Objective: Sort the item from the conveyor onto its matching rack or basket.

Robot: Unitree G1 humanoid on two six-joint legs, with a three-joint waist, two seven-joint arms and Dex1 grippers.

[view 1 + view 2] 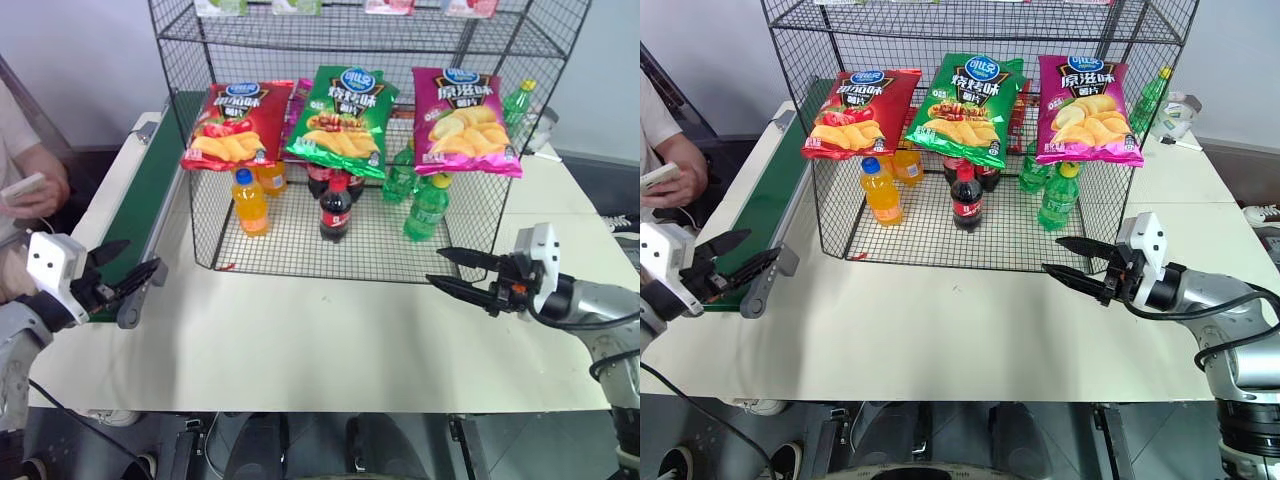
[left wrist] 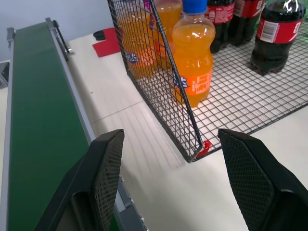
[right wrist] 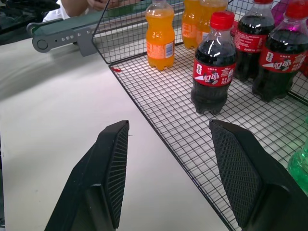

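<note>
Both grippers hover well above the white table [image 1: 330, 350], nearest the camera, each with its two black fingers spread apart and nothing between them. Left gripper [image 1: 128, 272] sits at the near end of the conveyor [image 1: 145, 195], its fingertips above the grey end roller. Right gripper [image 1: 458, 270] points inward toward the rack [image 1: 350, 150], just short of its front right corner and apart from the wire.

Beyond the grippers, the rack's bottom tier holds upright bottles: orange soda [image 1: 250, 202] at the left, cola [image 1: 335, 210] in the middle, green soda [image 1: 428, 208] at the right.

On the tier above, three chip bags lean out over the front edge. Green chip bag [image 1: 342, 120] lies in the middle, between the red chip bag [image 1: 235, 125] on its left and the magenta chip bag [image 1: 462, 120] on its right.

A person's hand [image 1: 35, 190] holds a phone beside the belt, at the left edge.
</note>
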